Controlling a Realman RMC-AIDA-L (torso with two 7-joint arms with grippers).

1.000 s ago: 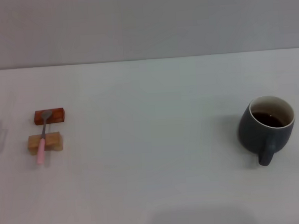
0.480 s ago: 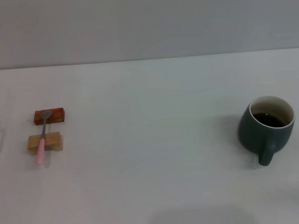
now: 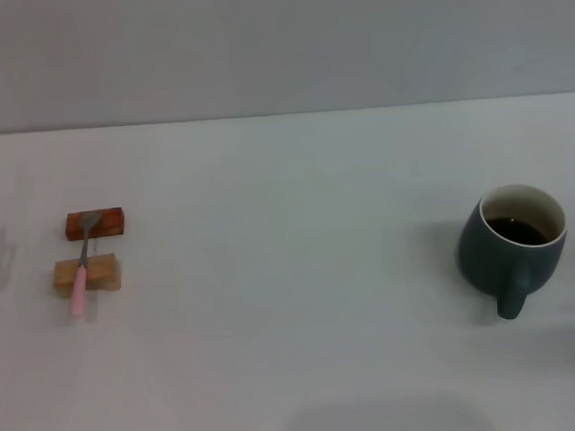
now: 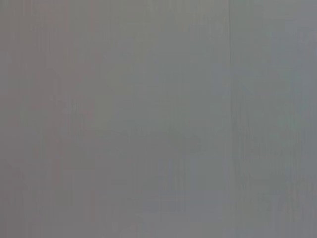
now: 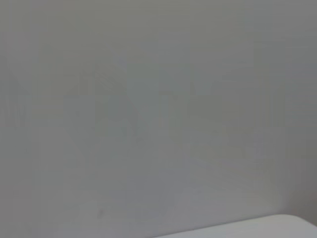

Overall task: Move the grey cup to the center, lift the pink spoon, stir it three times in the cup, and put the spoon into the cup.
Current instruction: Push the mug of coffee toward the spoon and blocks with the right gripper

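Currently neither of my grippers in view — cannot tell their state. Grey cup [image 3: 513, 240] far right on table [image 3: 293, 303], handle toward me, dark liquid inside; jerky slide spills it. Pink spoon [image 3: 82, 266] far left, bridging reddish block [image 3: 96, 223] and wooden block [image 3: 87, 275] — clumsy pinch knocks it off.

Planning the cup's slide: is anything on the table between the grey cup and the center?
Nothing visible does. The grey cup stands on the right; the table toward the middle is bare. The pink spoon lies far left on two blocks.
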